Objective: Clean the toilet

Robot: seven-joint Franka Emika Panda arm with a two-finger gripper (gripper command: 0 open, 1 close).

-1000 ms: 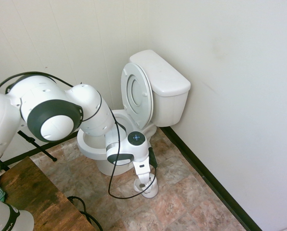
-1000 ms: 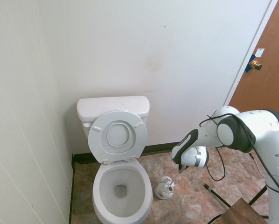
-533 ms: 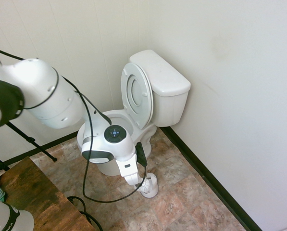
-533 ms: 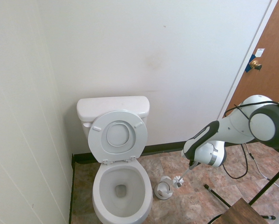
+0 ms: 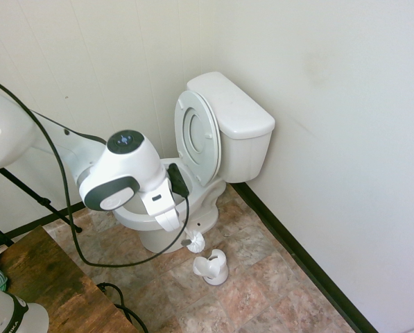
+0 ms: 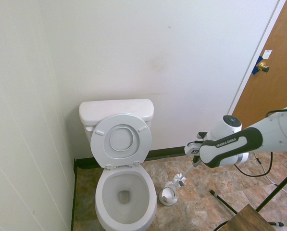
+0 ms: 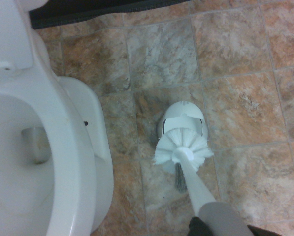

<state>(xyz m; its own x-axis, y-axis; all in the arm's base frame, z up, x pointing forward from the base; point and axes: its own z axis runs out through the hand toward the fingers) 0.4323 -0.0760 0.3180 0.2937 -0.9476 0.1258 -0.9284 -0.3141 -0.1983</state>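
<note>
A single white Franka arm held a white toilet brush (image 6: 180,180) by the upper end of its handle, the gripper (image 6: 195,155) clenched tight on the shaft, in a small tiled bathroom. The brush hung head down and tilted, its bristles clear of the small white brush holder (image 6: 166,196) that stood on the stone-pattern floor (image 6: 205,183) just below it. In the wrist view the bristle head (image 7: 182,149) sat almost directly over the holder (image 7: 182,117), not touching it.

The toilet (image 6: 125,192) stood to the left of the gripper in the second exterior view, against the far wall, its lid and seat (image 6: 121,139) raised upright against the tank (image 6: 116,109) and the oval bowl open. The bowl's long axis ran from the tank toward the near side of the room, and its rim lay beside the holder, a little apart. In the first exterior view the gripper (image 5: 170,220) hung in front of the bowl's near rim (image 5: 134,215), with the brush head (image 5: 193,241) below rim level.

Judged from this, the brush had to travel sideways and upward over the rim before dipping into the bowl; the scrubbing had not yet begun.
</note>
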